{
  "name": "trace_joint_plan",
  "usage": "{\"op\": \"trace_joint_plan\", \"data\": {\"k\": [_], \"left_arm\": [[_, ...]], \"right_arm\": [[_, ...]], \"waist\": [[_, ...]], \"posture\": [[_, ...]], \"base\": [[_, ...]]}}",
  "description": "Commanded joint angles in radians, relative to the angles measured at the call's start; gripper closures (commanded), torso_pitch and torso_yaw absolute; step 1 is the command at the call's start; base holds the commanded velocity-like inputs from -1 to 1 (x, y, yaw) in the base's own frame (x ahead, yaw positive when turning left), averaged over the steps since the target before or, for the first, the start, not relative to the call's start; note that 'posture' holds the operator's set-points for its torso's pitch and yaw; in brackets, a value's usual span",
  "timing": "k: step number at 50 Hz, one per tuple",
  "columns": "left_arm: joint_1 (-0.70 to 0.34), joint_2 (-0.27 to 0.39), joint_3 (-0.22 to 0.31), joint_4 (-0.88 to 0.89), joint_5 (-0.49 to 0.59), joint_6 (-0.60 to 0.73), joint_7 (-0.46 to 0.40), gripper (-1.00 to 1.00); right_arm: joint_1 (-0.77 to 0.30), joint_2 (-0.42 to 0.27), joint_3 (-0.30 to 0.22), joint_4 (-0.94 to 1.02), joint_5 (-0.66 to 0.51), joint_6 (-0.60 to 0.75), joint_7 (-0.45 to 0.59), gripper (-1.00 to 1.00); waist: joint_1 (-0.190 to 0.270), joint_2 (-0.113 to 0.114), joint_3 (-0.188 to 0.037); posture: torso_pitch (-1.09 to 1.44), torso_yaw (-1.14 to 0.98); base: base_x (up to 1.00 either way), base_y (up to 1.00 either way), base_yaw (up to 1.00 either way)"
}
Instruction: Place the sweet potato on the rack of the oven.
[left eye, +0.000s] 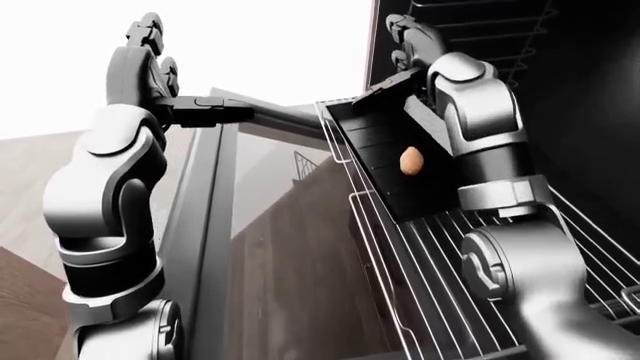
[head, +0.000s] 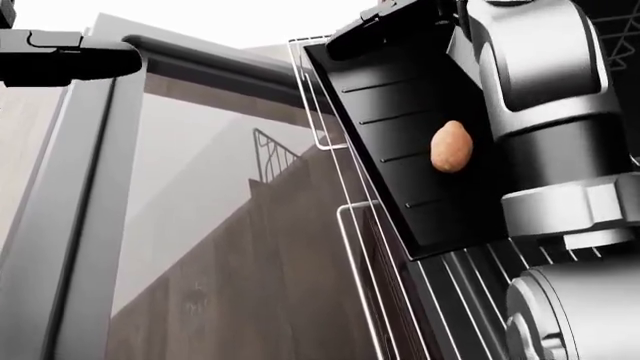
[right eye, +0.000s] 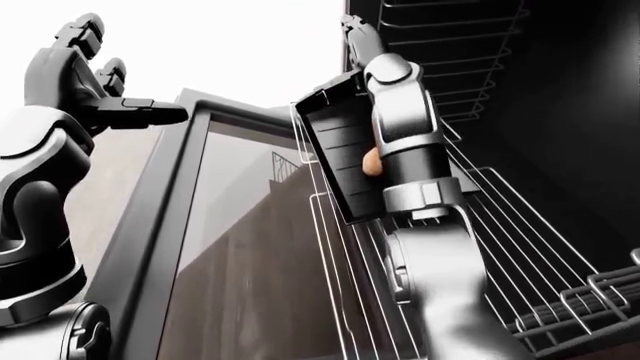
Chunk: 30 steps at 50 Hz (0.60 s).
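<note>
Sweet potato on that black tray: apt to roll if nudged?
Probably yes: the sweet potato is a smooth ovoid with no flat side. It lies free on the black tray, apart from its walls, so nothing checks it. The right hand is off it, raised above.

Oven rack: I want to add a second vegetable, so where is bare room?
Bare wire rack lies below the black tray. Tray floor around the sweet potato is also bare. The right arm crowds the tray's right side.
</note>
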Motion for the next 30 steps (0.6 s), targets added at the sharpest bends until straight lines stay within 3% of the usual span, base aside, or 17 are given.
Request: {"op": "trace_joint_plan", "data": {"k": [1,15,30], "left_arm": [[-0.032,0.018,0.016,-0.028,0.024,-0.015,-0.015,-1.0],[0.001,0.032,0.043,0.067,0.077,-0.103,-0.054,-1.0],[-0.136,0.05,0.051,0.154,0.068,-0.173,-0.006,-1.0]], "right_arm": [[-0.028,-0.009,-0.006,-0.036,-0.001,-0.005,-0.008,-1.0],[-0.042,0.007,0.001,-0.074,0.005,0.009,-0.017,-1.0],[-0.114,0.008,0.009,-0.153,-0.018,0.016,-0.044,-1.0]], "waist": [[-0.001,0.004,-0.026],[-0.002,0.01,-0.027],[-0.001,0.009,-0.021]], "posture": [[0.0,0.0],[0.0,0.0],[0.0,0.0]], "base": [[0.0,0.0,0.0],[0.0,0.0,0.0],[0.0,0.0,0.0]]}}
